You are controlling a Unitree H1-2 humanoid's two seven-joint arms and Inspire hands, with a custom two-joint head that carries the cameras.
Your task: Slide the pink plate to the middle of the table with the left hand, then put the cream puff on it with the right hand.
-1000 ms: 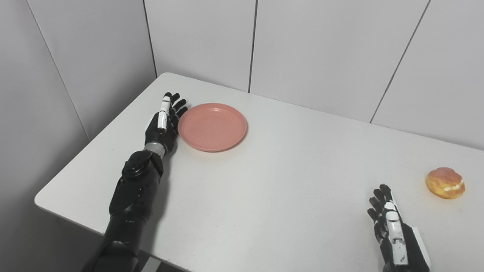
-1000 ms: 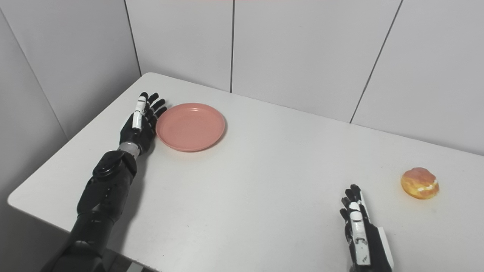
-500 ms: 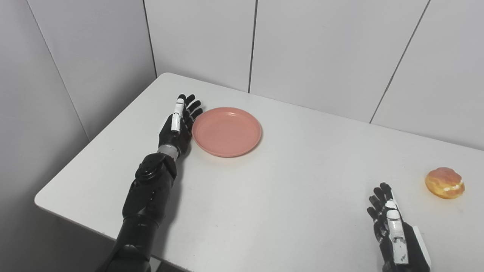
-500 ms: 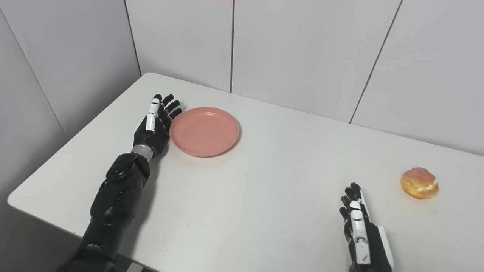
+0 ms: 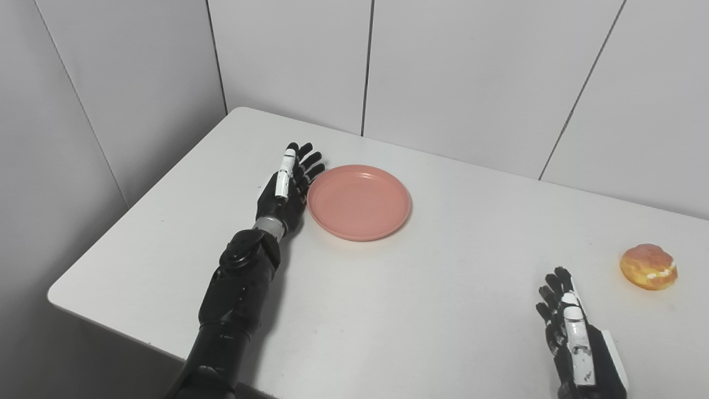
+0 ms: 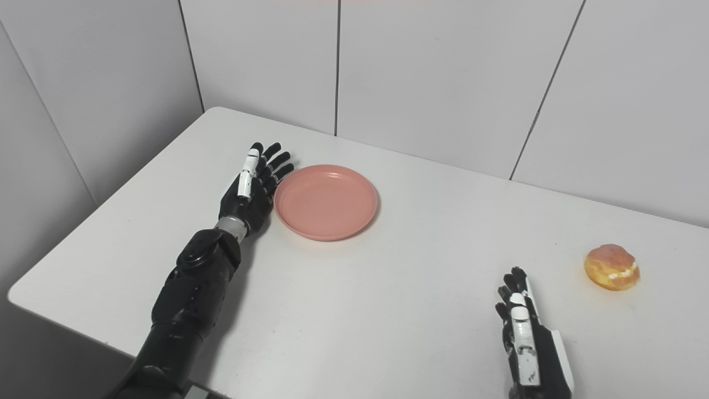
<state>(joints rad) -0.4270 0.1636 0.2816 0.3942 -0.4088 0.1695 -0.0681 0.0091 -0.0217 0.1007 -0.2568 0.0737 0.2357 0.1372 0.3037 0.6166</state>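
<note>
A: Where is the round, shallow pink plastic plate (image 5: 359,201) sitting?

B: It is lying flat on the white worktop (image 5: 388,310), toward ten o'clock from the worktop's middle. The black robotic left hand (image 5: 285,188) is standing on edge along the plate's nine o'clock rim, fingers spread and straight, gripping nothing. It looks to be touching the rim.

A: So which way is the push going?

B: The plate is lying at three o'clock from that palm, and the middle of the worktop is lying beyond it, toward four o'clock. I judge the slide is only partly done, since the plate is sitting well short of the centre. The hand is lined up squarely behind the plate, which suits a sideways sweep.

A: And the pastry?

B: The round golden cream puff with a white filling line (image 5: 648,267) is resting alone near the worktop's three o'clock edge, well apart from the plate. The black-and-white right hand (image 5: 573,332) is waiting at five o'clock, fingers extended and loosely apart, empty. The puff is lying toward one o'clock from it, so this hand is far nearer to it than the left.
</note>
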